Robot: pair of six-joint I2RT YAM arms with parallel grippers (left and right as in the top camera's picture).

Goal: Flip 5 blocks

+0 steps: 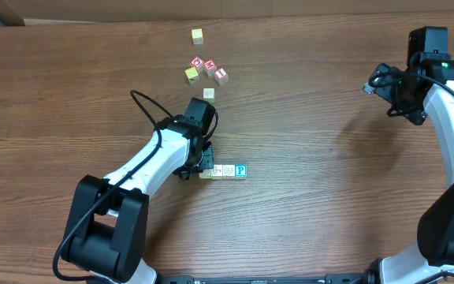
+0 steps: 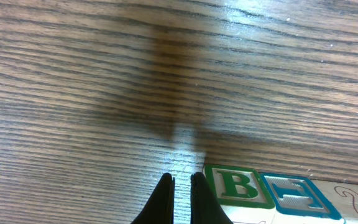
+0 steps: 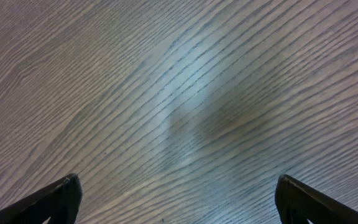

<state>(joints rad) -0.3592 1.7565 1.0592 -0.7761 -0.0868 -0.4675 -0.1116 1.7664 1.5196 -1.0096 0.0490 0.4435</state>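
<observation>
While the right gripper (image 3: 178, 186) hangs spread wide well apart, the left gripper (image 2: 183, 194), pressed together and empty, sits just beside the blocks (image 1: 223, 171), whose row runs rightward from it on the surface (image 1: 329, 197).

3 red-and-white cubes (image 1: 210, 68) beside 2 yellow cubes (image 1: 198, 35), far side of wooden table (image 1: 329, 197)

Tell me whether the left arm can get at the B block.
Probably yes: the left gripper sits shut right beside the B block, nothing between them, though it must open to grasp.
</observation>
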